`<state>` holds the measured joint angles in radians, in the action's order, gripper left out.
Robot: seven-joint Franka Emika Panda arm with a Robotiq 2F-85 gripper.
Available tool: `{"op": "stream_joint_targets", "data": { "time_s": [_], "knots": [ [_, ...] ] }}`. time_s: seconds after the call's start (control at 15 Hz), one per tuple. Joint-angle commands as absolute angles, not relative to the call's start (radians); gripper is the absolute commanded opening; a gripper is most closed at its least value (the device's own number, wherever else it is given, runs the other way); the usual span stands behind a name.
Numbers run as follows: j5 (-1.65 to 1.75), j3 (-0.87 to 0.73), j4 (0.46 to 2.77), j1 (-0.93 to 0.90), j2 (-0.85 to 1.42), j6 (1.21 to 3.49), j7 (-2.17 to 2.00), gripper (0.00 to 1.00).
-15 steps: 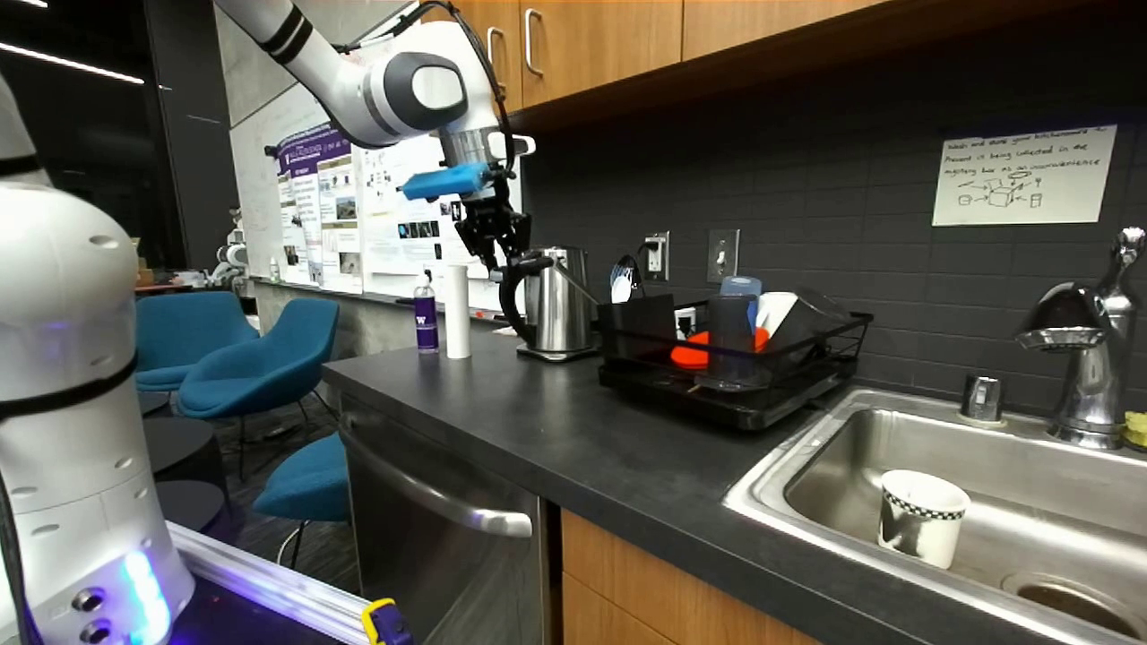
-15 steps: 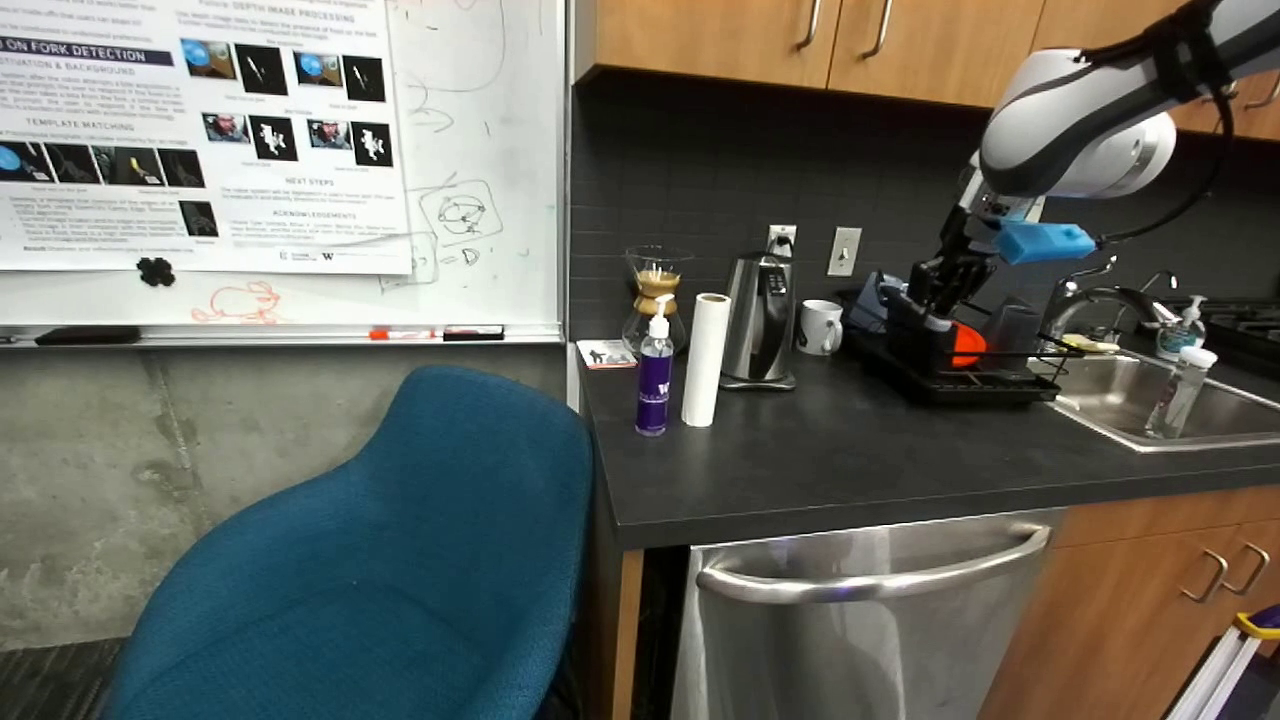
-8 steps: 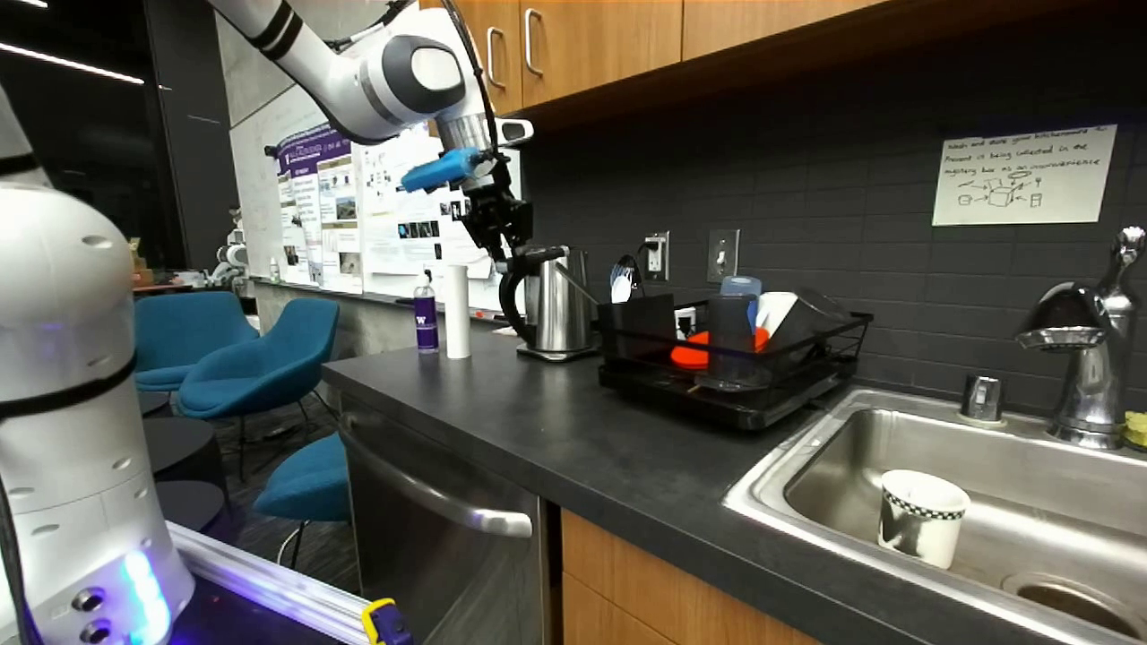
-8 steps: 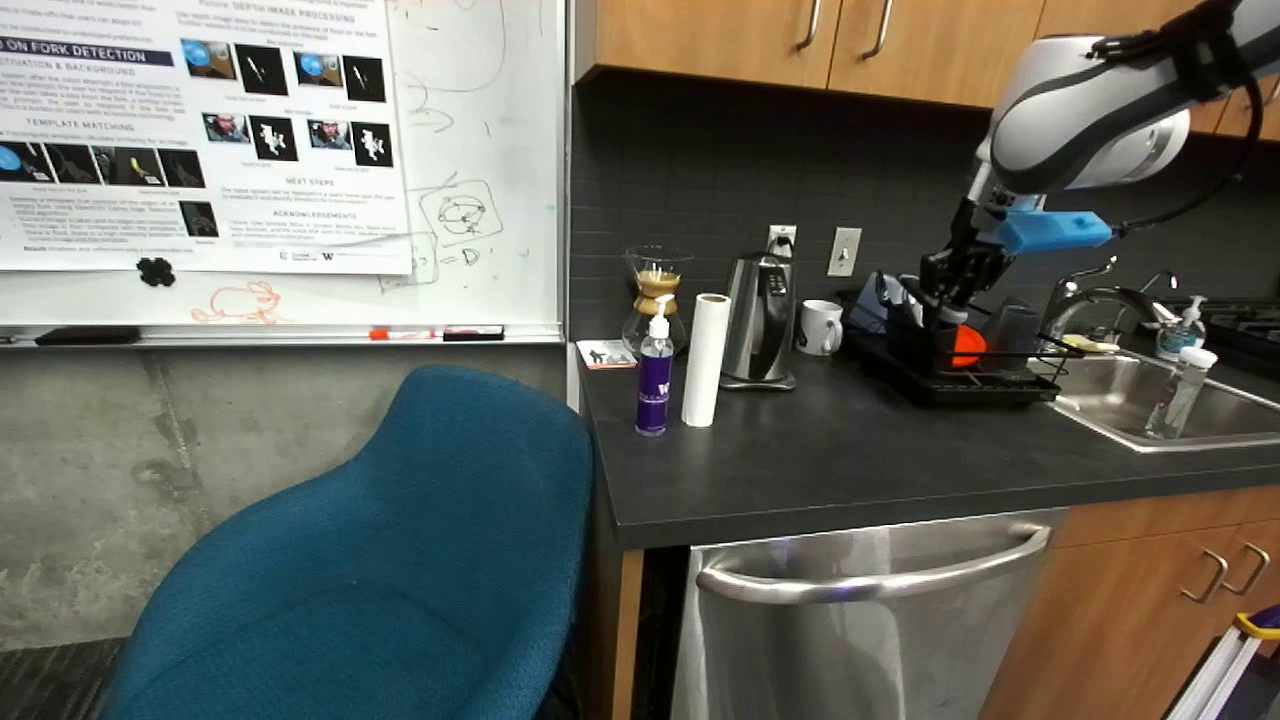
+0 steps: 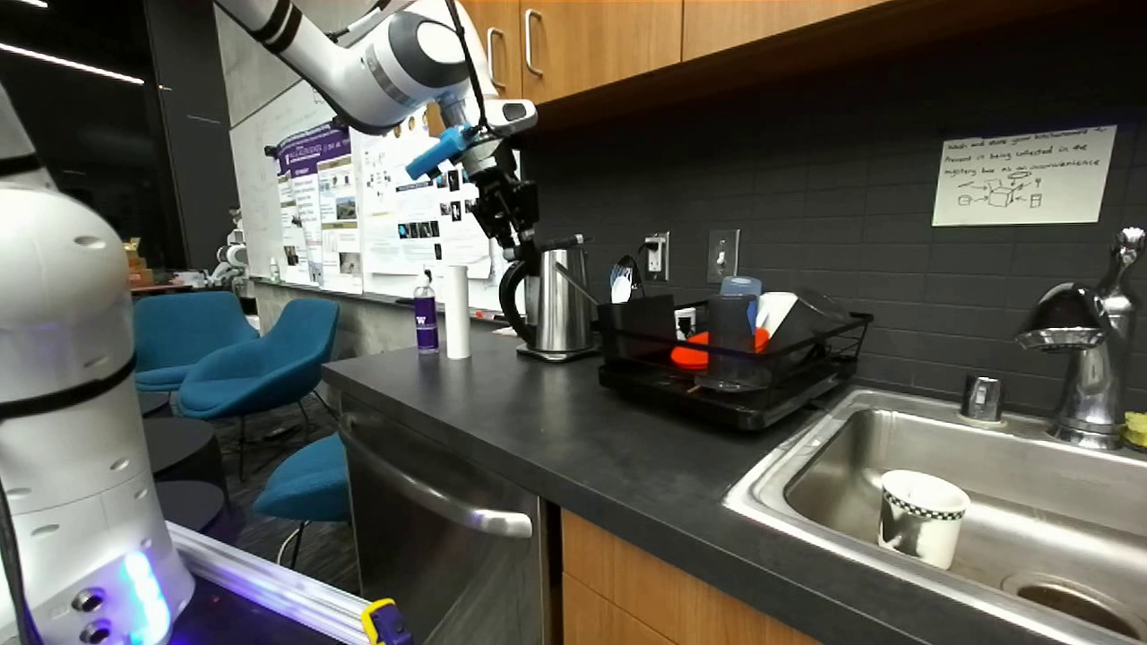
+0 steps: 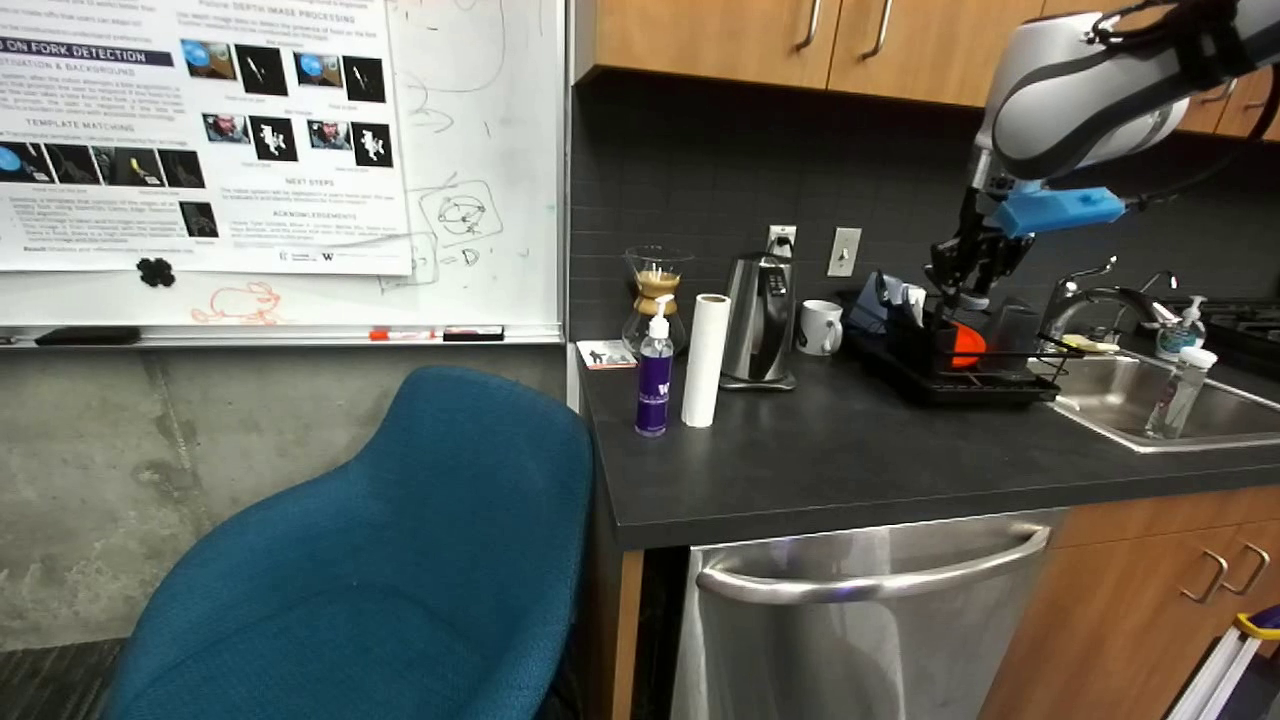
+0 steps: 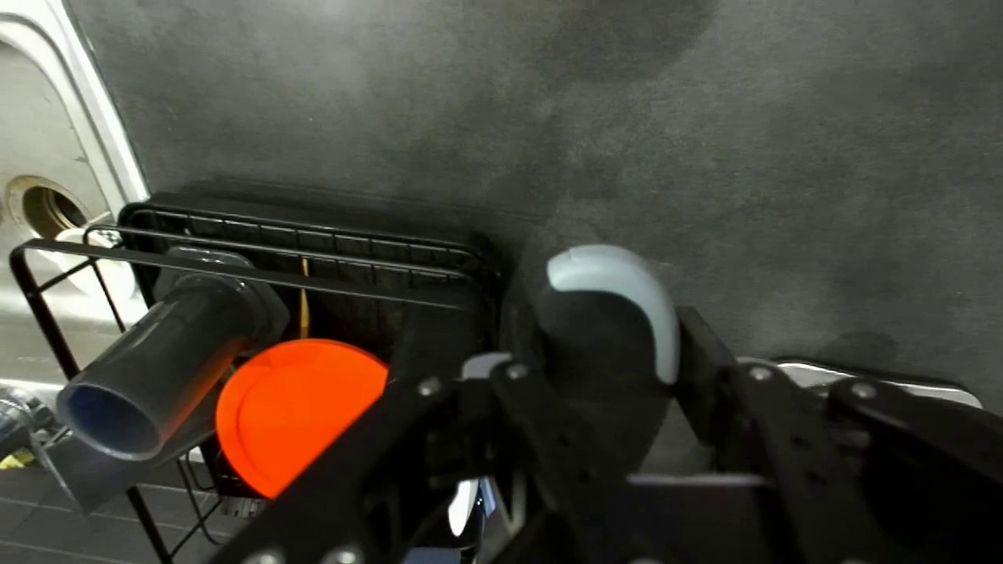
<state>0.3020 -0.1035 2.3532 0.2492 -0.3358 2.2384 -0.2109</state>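
Slightly higher and nearer the sink point(image 5: 780, 466) than half a second ago, the end effector point(image 5: 518, 246) is clenched around a gray-tipped black handle point(image 7: 599, 333), apparently above the edge of the dish rack point(image 5: 748, 414). Its far end is hidden in the wrist view, so a low swing could catch the rack or knock the orange plate point(image 7: 302, 407) and dark cup point(image 7: 172, 356). An off-center pinch might let the handle twist or slip.
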Motion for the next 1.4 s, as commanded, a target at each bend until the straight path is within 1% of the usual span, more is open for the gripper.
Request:
{"op": "stream_joint_targets", "data": {
  "time_s": [0.0,0.33,0.6,0.87,1.33],
  "knots": [
    [0.328,-0.082,2.297,0.25,-0.295,2.154,-0.265,0.17],
    [0.249,-0.097,2.272,0.221,-0.241,2.087,-0.265,0.17],
    [0.086,-0.13,2.265,0.209,-0.229,2.092,-0.246,0.17],
    [-0.1,-0.163,2.275,0.205,-0.255,2.142,-0.223,0.17],
    [-0.289,-0.195,2.273,0.216,-0.289,2.229,-0.244,0.17]
  ]
}}
